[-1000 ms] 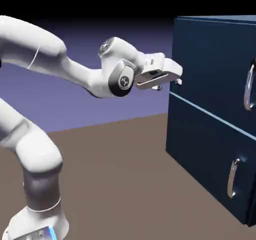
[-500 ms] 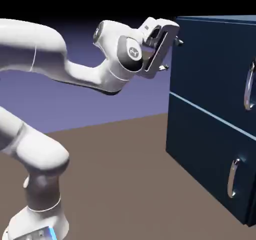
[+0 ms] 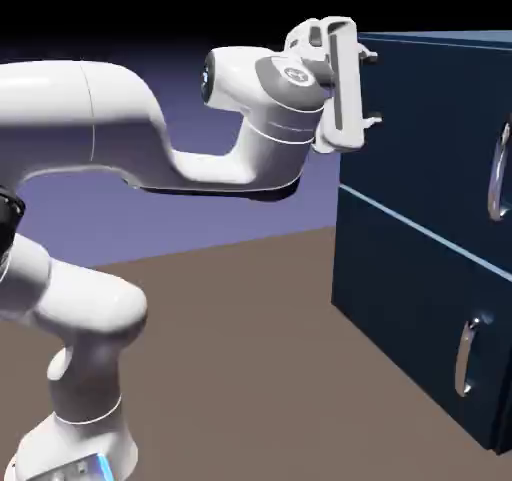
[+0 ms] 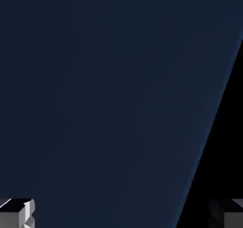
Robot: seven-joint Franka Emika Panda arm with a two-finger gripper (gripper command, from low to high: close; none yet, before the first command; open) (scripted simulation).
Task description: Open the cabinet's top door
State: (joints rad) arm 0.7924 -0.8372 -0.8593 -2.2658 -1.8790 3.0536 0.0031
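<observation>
The navy cabinet fills the exterior view's right. Its top door is shut, with a vertical silver loop handle at the picture's right edge. My gripper is level with the door's upper part, near its left edge and well left of the handle. It is rolled so one fingertip stands above the other. In the hand view a flat navy panel fills the picture. My gripper is open, its grey fingertips far apart with nothing between them.
Below the top door is the lower navy panel with its own silver handle. A pale-blue line separates the two panels. The brown table stretches between my base and the cabinet. In the hand view the panel's edge runs diagonally at the right.
The hand has risen, moved right toward the cabinet and rolled from lying flat to standing upright. The jaws stay open. The door has not moved.
</observation>
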